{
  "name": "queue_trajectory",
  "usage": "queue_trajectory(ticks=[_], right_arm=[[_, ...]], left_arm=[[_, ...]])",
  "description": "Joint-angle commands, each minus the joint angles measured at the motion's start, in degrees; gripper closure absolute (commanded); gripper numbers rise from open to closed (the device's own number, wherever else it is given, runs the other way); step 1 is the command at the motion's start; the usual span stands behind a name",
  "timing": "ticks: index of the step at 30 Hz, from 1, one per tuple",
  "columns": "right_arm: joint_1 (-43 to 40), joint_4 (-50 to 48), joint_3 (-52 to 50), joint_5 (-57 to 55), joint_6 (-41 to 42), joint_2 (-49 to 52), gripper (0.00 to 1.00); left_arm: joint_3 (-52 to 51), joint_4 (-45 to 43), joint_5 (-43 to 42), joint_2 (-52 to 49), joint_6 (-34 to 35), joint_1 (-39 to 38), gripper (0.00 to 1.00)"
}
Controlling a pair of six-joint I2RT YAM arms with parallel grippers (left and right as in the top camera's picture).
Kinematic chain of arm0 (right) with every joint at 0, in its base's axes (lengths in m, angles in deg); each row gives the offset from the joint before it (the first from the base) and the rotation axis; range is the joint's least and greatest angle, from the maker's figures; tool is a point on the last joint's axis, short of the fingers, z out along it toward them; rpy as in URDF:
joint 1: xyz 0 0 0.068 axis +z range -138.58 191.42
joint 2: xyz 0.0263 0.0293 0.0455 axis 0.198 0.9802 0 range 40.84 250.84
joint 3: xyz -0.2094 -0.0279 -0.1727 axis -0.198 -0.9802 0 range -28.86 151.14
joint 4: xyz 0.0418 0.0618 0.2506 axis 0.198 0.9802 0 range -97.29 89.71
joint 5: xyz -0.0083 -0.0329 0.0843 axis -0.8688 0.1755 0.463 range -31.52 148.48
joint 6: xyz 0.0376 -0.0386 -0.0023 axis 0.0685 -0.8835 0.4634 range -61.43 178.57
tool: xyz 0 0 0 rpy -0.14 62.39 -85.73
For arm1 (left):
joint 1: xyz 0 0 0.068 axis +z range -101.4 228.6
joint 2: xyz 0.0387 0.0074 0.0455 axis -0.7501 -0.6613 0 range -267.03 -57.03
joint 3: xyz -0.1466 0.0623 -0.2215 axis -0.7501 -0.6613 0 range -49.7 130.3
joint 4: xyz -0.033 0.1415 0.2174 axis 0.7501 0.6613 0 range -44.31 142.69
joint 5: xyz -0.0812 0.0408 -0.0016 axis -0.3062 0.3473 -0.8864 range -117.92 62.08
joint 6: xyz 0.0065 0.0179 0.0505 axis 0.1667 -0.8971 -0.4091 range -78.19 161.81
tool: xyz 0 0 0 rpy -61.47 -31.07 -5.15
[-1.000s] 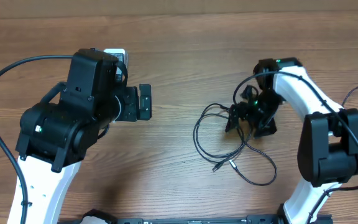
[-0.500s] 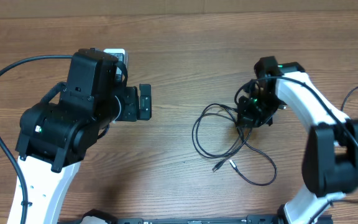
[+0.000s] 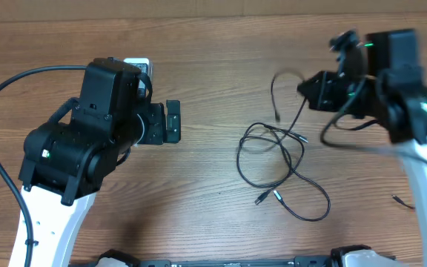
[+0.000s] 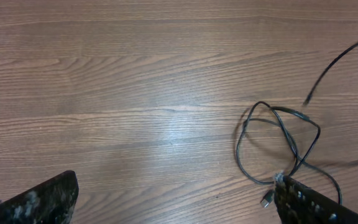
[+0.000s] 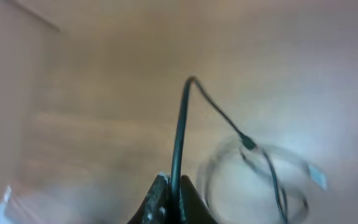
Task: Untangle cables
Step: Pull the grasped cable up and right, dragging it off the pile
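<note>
Cables [image 3: 280, 167]: I see right gripper [image 5: 170, 190] up high, arm blurred, clamped on one strand; left gripper [image 3: 173, 122] pointing steeply down, jaws spread wide.

Both arms have white links [image 3: 50, 222], bulky black joint housings [image 3: 95, 126], small green lights [image 3: 47, 154] and thick black cables [image 3: 21, 75].
</note>
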State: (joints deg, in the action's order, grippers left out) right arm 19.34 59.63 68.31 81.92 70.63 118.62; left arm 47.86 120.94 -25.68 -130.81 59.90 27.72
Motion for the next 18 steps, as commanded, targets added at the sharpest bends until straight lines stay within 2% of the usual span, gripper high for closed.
queue_trajectory(ticks=[1, 11, 14, 18], right_arm=[[0.1, -5.4, 6.9, 1.7, 0.4, -5.2, 0.96], [0.1, -38.1, 9.7, 0.5, 0.4, -14.1, 0.96], [0.1, -46.0, 9.7, -3.8, 0.7, -14.6, 0.96], [0.1, -54.2, 9.7, -10.3, 5.5, -13.7, 0.96]], left_arm=[[1.2, -0.1, 0.5, 0.0, 0.2, 0.3, 0.00], [1.2, -0.1, 0.5, 0.0, 0.2, 0.3, 0.00], [1.2, -0.1, 0.5, 0.0, 0.2, 0.3, 0.00], [1.2, -0.1, 0.5, 0.0, 0.2, 0.3, 0.00]])
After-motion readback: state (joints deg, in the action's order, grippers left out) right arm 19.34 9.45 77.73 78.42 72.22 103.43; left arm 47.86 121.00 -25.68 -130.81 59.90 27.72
